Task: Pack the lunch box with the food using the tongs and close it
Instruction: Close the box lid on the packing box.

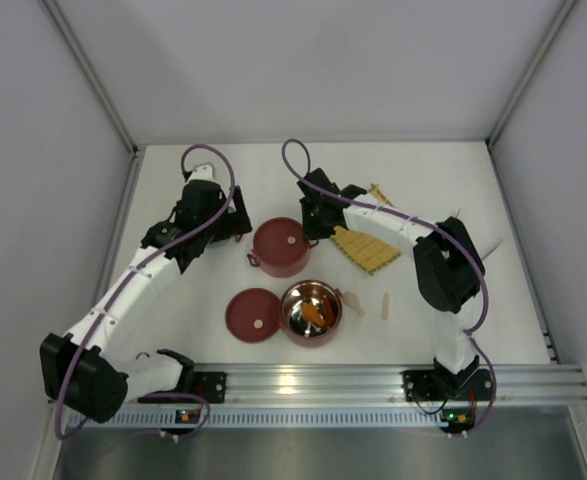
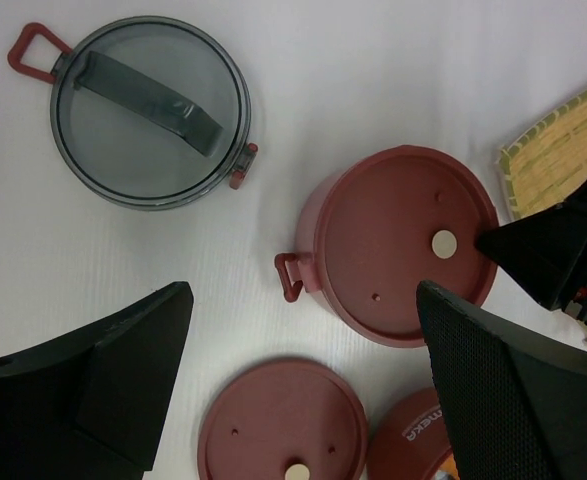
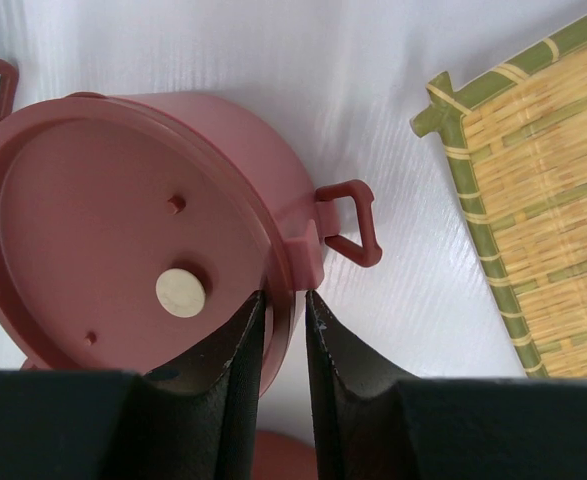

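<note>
With your right fingers [image 3: 238, 355] barely parted astride the rim of the lid [image 3: 123, 230], grip unclear, and left fingers [image 2: 113, 370] spread wide, pulling away could drag it off the lunch box [image 3: 263, 170]

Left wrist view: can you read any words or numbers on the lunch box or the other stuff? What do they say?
"MEKA": white letters on the side of the maroon bowl at the bottom edge; a black finger may hide more of the word.
No other writing shows: the two maroon lids, the see-through lid and the yellow mat are plain in every view.
</note>
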Tool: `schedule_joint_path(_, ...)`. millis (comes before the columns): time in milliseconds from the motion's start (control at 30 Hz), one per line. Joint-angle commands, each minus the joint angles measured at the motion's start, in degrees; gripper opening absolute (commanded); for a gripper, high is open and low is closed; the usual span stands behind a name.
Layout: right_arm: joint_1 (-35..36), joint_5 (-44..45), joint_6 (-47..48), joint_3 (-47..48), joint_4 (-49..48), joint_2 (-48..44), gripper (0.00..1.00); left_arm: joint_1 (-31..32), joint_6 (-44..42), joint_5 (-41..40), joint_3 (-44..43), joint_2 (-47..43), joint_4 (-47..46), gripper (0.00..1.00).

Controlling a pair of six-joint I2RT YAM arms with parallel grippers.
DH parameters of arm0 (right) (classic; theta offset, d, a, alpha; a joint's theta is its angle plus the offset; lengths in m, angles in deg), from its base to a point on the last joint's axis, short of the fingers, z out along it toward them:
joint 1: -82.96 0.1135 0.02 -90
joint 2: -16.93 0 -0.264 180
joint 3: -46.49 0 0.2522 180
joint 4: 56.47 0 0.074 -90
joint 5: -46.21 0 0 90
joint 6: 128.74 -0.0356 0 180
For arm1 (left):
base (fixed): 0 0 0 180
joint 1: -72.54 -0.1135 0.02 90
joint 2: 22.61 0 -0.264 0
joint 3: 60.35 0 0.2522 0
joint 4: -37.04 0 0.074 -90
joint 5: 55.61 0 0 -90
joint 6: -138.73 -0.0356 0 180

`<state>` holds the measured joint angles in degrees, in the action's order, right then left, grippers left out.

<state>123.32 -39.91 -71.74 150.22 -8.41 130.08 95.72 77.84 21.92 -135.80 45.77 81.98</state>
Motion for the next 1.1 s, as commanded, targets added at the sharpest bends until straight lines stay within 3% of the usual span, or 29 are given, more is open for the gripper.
schedule_joint_path(0, -0.2, 2.1, 0.8, 1.2, -0.3, 1.1, 0.22, 0.5, 0.8, 0.4, 0.8, 2.4, -2.4, 0.98)
schedule_joint_path(633, 0.3, 3.1, 1.3, 1.9, 0.8, 2.3, 0.23, 1.6, 1.1, 2.3, 4.2, 11.8, -4.6, 0.98)
schedule_joint_path(1067, 0.8, 5.3, 2.6, 3.3, 3.0, 3.9, 0.24, 2.3, 1.2, -0.9, 4.2, 16.7, -5.3, 0.98)
